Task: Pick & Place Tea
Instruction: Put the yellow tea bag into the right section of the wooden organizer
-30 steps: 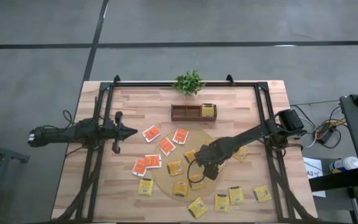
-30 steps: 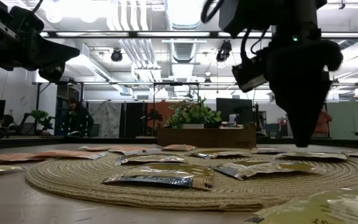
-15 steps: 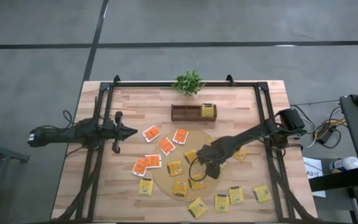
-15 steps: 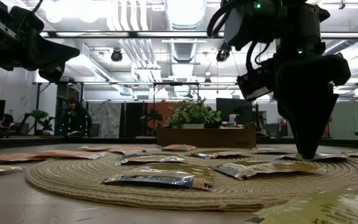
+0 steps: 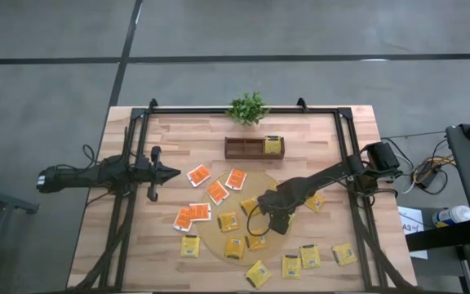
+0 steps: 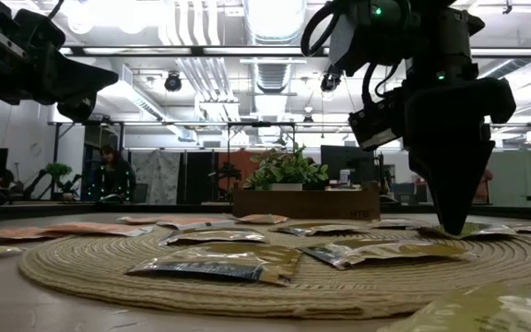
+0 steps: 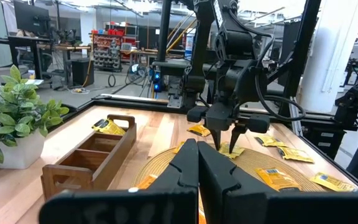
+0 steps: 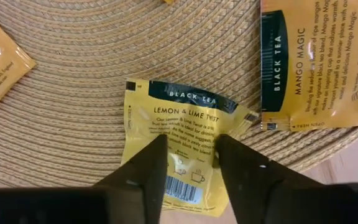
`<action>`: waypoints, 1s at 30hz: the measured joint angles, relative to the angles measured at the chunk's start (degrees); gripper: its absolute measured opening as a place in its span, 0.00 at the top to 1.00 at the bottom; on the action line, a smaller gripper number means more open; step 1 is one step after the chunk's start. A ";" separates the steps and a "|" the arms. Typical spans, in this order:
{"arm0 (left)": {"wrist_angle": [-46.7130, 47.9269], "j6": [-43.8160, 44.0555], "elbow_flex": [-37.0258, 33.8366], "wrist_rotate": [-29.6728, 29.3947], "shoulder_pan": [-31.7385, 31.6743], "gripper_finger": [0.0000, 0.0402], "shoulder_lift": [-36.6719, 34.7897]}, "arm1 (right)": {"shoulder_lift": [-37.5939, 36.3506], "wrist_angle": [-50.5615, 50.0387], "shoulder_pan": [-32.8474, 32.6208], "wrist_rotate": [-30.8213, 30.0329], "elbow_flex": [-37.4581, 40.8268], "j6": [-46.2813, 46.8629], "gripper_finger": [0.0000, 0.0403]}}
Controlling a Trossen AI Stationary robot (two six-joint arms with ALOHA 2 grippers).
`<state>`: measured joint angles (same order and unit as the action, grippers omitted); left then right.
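Note:
Yellow tea packets lie on the round woven mat (image 5: 247, 214) and on the table near its near edge (image 5: 310, 256); orange-red packets (image 5: 219, 192) lie left of the mat and on its far left part. My right gripper (image 5: 270, 228) (image 6: 452, 227) points down over the mat, open, its tips lowered onto one yellow packet (image 8: 180, 127) that lies flat on the mat. My left gripper (image 5: 170, 172) (image 7: 197, 167) waits shut above the table's left part, touching nothing. My right gripper comes from above, pointing down. Its two fingers (image 8: 146, 167) stand apart on the lower half of the yellow packet (image 8: 188, 140), which creases slightly between them. The packet lies flat on the mat, and the fingers hide the exact spots of contact.
A brown wooden tray (image 5: 243, 148) with a yellow packet in its right compartment (image 5: 273, 145) stands beyond the mat. A small green plant (image 5: 248, 108) sits at the far edge. A second yellow packet (image 8: 319, 68) lies close beside the one under my right gripper.
My right gripper has come down onto the mat and moved slightly toward the right. In the low view the mat and its packets have shifted a little toward the camera and left.

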<state>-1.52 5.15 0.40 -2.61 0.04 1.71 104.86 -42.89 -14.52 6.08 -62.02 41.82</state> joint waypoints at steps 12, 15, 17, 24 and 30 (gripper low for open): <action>0.00 -0.02 0.02 0.00 0.02 1.00 0.00 | -0.37 -1.51 -0.04 0.11 -0.33 1.28 0.89; 0.00 0.00 0.00 0.00 0.01 1.00 0.00 | -0.50 -2.48 -0.09 -0.02 -0.31 1.36 0.91; 0.00 0.00 0.01 0.00 0.02 1.00 0.00 | -0.56 -3.39 -0.09 -0.42 -0.48 1.39 0.92; 0.00 0.00 0.02 0.00 0.00 1.00 -0.02 | -2.19 -6.34 0.15 -4.81 -3.49 0.85 0.93; 0.00 0.00 0.02 0.00 0.02 1.00 0.00 | -4.41 -8.36 1.09 -12.18 -7.88 -0.27 0.93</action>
<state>-1.52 5.15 0.43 -2.61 0.05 1.71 100.45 -51.25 -13.43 -6.10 -69.90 41.55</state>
